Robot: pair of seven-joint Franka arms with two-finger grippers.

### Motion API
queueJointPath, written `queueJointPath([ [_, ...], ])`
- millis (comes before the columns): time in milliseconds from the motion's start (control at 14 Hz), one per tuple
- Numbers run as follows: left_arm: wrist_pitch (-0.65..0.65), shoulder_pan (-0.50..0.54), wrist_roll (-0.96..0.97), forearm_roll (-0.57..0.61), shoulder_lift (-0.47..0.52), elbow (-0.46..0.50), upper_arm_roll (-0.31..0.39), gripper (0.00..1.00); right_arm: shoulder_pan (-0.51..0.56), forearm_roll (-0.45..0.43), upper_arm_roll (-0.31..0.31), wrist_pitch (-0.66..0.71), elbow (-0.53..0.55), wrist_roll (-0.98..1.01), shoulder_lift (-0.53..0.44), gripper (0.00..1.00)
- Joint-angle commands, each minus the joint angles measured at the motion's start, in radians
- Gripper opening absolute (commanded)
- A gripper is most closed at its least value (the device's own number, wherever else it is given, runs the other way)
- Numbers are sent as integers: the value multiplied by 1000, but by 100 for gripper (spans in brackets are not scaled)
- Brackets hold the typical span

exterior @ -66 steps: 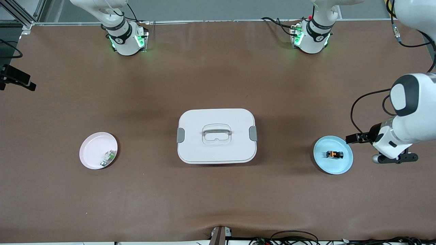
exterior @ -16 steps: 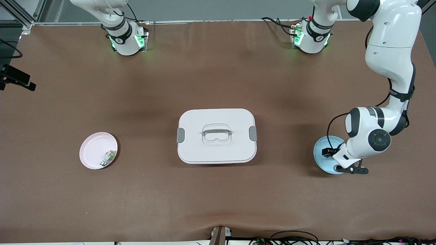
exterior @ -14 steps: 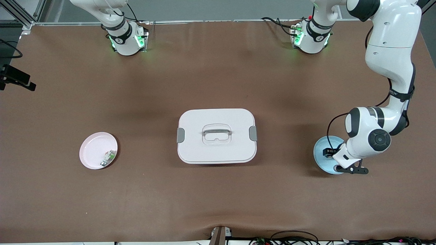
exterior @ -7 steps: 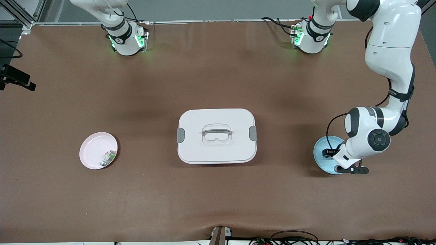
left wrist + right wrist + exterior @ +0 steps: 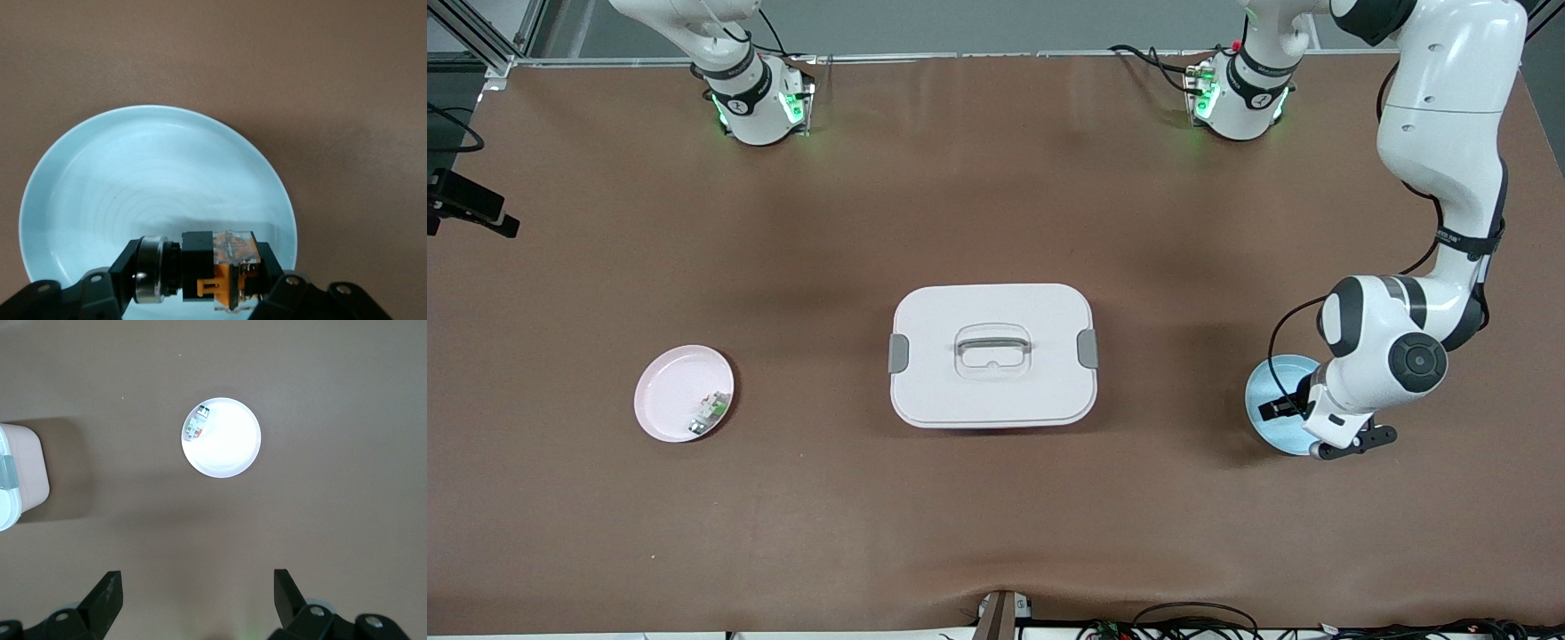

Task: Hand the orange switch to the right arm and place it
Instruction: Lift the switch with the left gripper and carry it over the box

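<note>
The orange switch [image 5: 220, 270], a small black block with an orange middle and a silvery end, is clamped crosswise in my left gripper [image 5: 200, 275], which is shut on it. It hangs over the light blue plate [image 5: 133, 173], whose surface is bare. In the front view the left arm's wrist [image 5: 1356, 400] covers part of that plate [image 5: 1272, 391] and hides the switch. My right gripper [image 5: 198, 593] is open and holds nothing, high over the brown table near the pink plate [image 5: 230, 453]. The right arm shows only its base [image 5: 751, 98] and, at the left edge, its gripper in the front view.
A white lidded box with a grey handle [image 5: 992, 354] stands mid-table between the two plates. The pink plate [image 5: 671, 391], toward the right arm's end, holds a small white-and-green part [image 5: 710, 412] at its rim. Cables lie along the table's front edge.
The left arm came over the blue plate and took hold of the switch that lay on it. In the last second its wrist turned and shifted slightly. The right arm has not moved.
</note>
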State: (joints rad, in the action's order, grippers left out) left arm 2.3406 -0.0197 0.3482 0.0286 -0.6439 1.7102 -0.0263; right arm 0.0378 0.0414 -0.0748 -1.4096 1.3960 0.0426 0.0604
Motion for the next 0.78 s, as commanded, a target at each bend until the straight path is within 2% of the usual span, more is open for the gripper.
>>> queueJointPath([
  [0,-84,6,23,-21,69,-1,-3,38,14,-6,6,12,-12,10,4,100],
  [142,-183,10,57,-97,99,-39,-3,38,16,-6,7,11,-12,10,6,100],
  [285,-205,14,112,-186,133,-58,-3,38,13,-6,7,6,-12,7,6,100],
  [498,-245,10,188,-239,188,-58,-3,38,19,3,7,3,-12,3,6,100],
  [712,-308,9,265,-338,257,-54,-4,38,36,9,6,1,-12,-7,12,100],
])
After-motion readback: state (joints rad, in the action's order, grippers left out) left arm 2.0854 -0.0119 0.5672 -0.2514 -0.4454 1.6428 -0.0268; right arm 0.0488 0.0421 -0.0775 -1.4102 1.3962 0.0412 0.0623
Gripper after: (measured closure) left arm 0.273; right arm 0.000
